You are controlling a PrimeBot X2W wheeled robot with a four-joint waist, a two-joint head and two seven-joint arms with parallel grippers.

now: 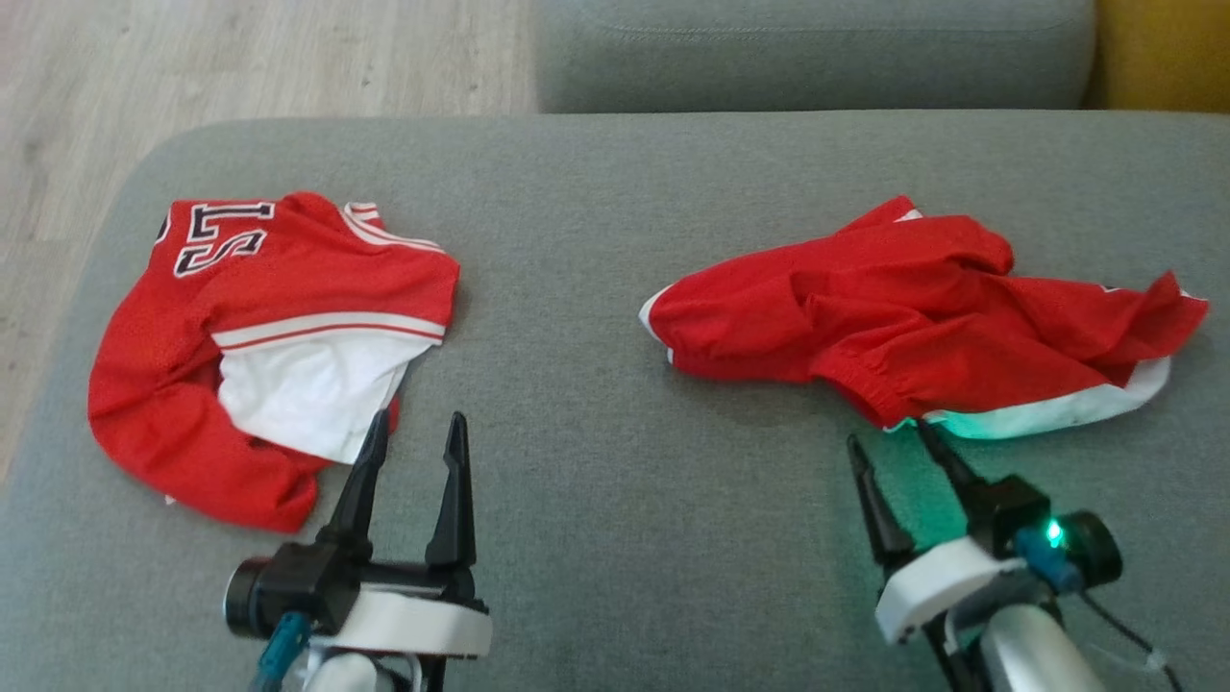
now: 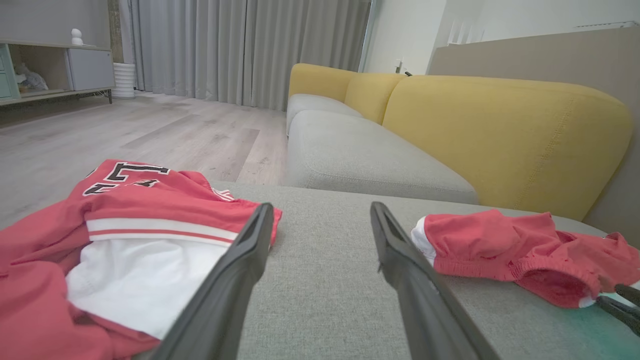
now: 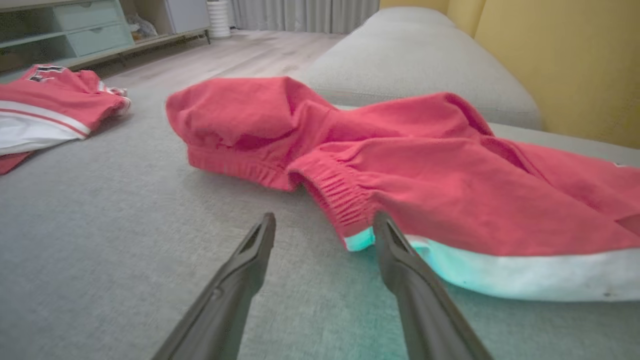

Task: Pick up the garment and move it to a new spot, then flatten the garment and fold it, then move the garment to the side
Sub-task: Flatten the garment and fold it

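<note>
Two red garments lie crumpled on the grey sofa seat (image 1: 577,221). A red jersey (image 1: 288,288) (image 2: 150,210) (image 3: 50,100) with black letters and a white panel lies at the left. Red shorts (image 1: 913,308) (image 2: 500,245) (image 3: 425,175) with a white hem lie at the right. My left gripper (image 1: 419,418) (image 2: 321,206) is open and empty, and its left fingertip overlaps the jersey's white edge. My right gripper (image 1: 889,432) (image 3: 325,216) is open and empty, its right fingertip at the near corner of the shorts' elastic waistband.
The seat's left edge drops to a wooden floor (image 1: 192,58). A second grey cushion (image 1: 817,48) lies beyond the far edge. A yellow backrest (image 2: 500,135) runs along the right. Bare grey fabric (image 1: 557,384) separates the two garments.
</note>
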